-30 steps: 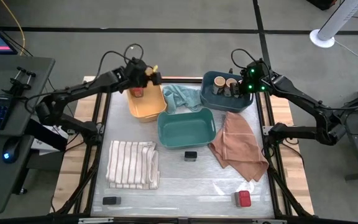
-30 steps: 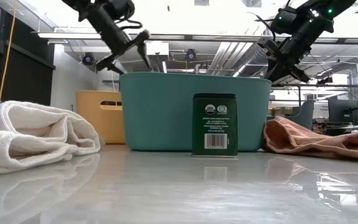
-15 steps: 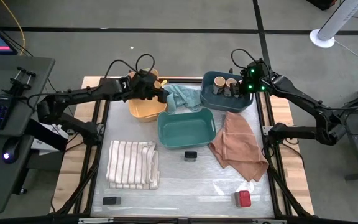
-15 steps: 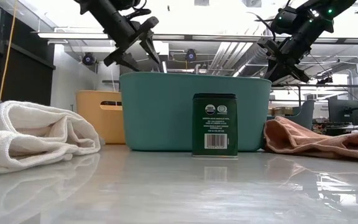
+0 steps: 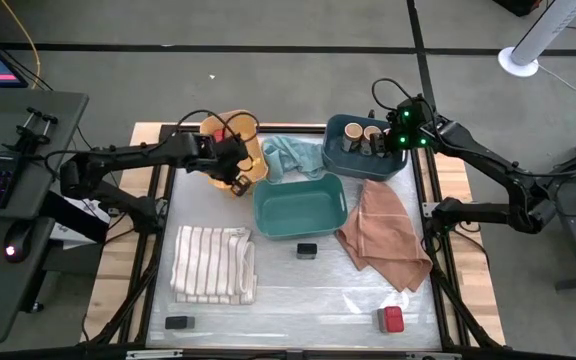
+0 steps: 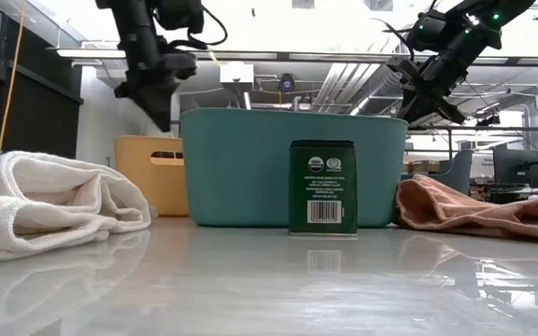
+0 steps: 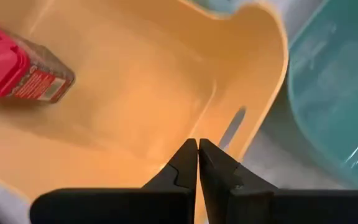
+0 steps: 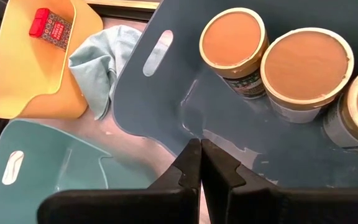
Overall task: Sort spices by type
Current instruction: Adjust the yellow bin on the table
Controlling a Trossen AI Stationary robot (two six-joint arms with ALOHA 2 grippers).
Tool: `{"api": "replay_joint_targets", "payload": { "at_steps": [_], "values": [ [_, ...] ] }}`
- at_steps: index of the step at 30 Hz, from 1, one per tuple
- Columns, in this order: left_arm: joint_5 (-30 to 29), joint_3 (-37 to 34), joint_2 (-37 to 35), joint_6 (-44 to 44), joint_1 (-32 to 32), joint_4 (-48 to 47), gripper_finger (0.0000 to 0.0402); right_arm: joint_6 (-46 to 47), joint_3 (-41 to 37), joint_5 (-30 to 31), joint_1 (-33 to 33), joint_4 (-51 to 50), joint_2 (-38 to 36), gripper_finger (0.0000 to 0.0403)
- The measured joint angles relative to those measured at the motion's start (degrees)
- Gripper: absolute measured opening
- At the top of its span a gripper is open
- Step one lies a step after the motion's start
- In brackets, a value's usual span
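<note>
A red-topped jar [image 7: 17, 68] lies on its side on the floor of the yellow bin [image 7: 142, 93]. My left gripper [image 7: 197, 142] hangs shut and empty over that bin's near right part [image 5: 238, 180]. Three round jars with tan lids [image 8: 232, 40] stand in the dark blue bin [image 8: 166, 93]. My right gripper [image 8: 200, 142] is shut above that bin's edge, touching nothing. A black tin [image 6: 322, 187] stands upright before the teal bin [image 5: 299, 205]. Another black tin [image 5: 178, 322] and a red-topped jar [image 5: 392, 319] lie near the front edge.
A striped towel [image 5: 213, 265] lies folded at the near left. A tan cloth [image 5: 383, 235] lies crumpled right of the teal bin. A light blue cloth [image 5: 290, 155] sits between the yellow and dark blue bins. Bare tabletop runs along the front.
My left gripper has moved over the yellow bin toward the table's near edge, tipped further downward and rolled. Its fingers, spread apart a second ago, have shut on nothing. The red-topped jar has stayed in the yellow bin.
</note>
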Motion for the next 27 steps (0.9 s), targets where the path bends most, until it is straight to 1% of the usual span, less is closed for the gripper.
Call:
{"api": "replay_joint_targets", "payload": {
  "at_steps": [9,11,14,22,27],
  "values": [
    [1.2,0.0,0.2,7.8,-0.5,-11.7,0.0000,0.0,0.0,-0.1,0.0,0.0,0.0,0.0000],
    [1.2,0.0,0.2,8.2,-0.5,-13.4,0.0000,0.0,0.0,-0.1,0.0,0.0,0.0,0.0000],
    [-0.4,0.0,0.2,8.4,-0.5,-15.8,0.0000,0.0,0.0,-0.1,0.0,0.0,0.0,0.0000],
    [-0.8,0.0,0.2,10.8,-0.5,-20.9,0.0000,0.0,0.0,-0.1,0.0,0.0,0.0,0.0000],
    [-2.8,0.0,0.2,12.3,-0.4,-25.2,0.0000,0.0,0.0,-0.1,0.0,0.0,0.0,0.0000]
  ]
}}
